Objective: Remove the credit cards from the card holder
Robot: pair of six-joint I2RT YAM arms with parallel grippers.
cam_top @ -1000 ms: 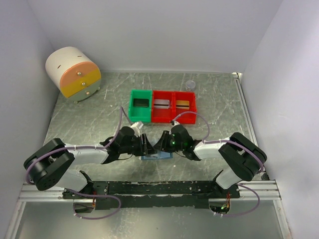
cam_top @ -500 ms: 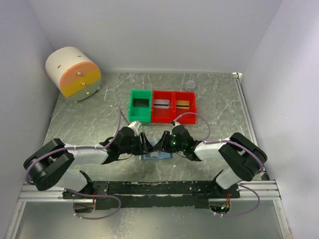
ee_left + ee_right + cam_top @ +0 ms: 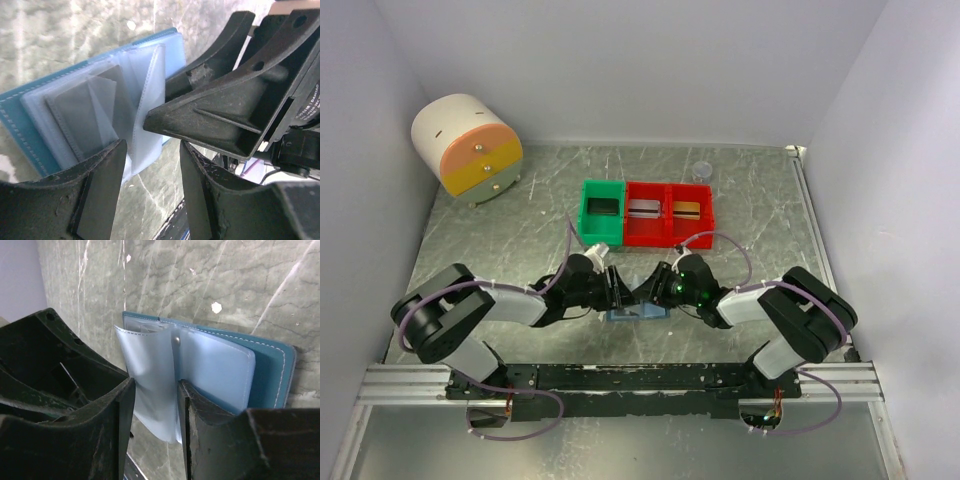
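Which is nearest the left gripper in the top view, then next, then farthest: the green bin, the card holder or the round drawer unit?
1. card holder, at the tips of the left gripper, near the table's front centre.
2. green bin, straight behind the gripper, mid-table.
3. round drawer unit, in the far-left back corner.

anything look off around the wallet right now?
One clear sleeve of the open card holder stands up, bowed, between the parted jaws of the right gripper instead of lying flat. The holder itself lies open on the table. No damage or spill visible.
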